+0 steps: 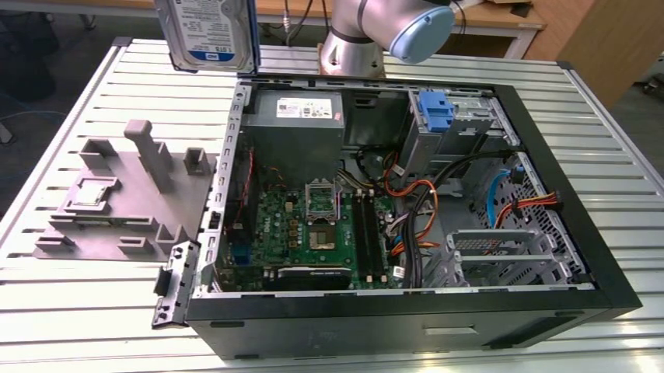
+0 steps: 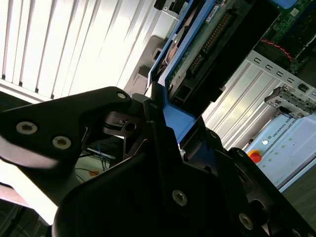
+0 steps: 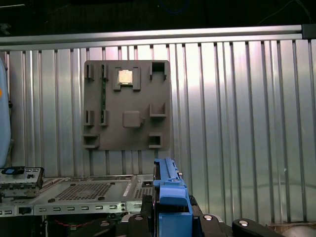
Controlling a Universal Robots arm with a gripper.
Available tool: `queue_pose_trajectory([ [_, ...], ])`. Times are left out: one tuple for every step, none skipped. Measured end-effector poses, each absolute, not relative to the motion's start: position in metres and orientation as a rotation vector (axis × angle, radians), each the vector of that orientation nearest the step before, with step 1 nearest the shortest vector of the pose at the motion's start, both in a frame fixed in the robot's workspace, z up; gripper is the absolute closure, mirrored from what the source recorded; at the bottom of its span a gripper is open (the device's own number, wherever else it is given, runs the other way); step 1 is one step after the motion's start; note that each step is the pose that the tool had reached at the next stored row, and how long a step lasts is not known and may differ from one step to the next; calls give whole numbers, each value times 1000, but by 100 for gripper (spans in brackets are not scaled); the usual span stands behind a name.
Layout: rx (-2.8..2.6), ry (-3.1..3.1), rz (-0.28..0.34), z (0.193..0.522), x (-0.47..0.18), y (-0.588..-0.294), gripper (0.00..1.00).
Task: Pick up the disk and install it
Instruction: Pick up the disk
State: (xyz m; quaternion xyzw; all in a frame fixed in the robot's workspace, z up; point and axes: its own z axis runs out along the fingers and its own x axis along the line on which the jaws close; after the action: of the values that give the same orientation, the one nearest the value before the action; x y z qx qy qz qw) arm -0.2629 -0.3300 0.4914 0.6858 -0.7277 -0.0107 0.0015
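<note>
Table (image 1: 93, 311): slatted metal, carrying everything below.

Computer case (image 1: 415, 315): on its side, panel off, motherboard (image 1: 311, 225) exposed.

Grey holder plate (image 1: 114, 210): flat on the table, just beside the case on the exterior view's left.

The disk (image 1: 207, 31): clear of the table, upright in the air above the case's far corner on the exterior view's left, label facing that camera.

My hand (image 2: 173, 123): in the second wrist view I see it clamped firmly on the blue-framed end of the disk, with the drive's circuit side standing out beyond the fingers.
</note>
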Motion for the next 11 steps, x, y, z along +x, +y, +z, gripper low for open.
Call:
queue_pose_trajectory([
  [2153,-2284,-34,491,-263,-330,64],
  [2152,-2284,-34,491,-263,-330,64],
  [2152,-2284,-34,491,-262,-330,64],
  [2152,-2284,-34,491,-262,-330,64],
  [2152,-2284,-34,491,-262,-330,64],
  [2152,-2284,-34,491,-262,-330,64],
  [2152,-2284,-34,491,-261,-330,64],
  [2152,-2284,-34,491,-261,-330,64],
  [2152,-2284,-34,491,-261,-330,64],
  [2152,-2284,-34,491,-261,-330,64],
  [2152,-2284,-34,491,-261,-330,64],
])
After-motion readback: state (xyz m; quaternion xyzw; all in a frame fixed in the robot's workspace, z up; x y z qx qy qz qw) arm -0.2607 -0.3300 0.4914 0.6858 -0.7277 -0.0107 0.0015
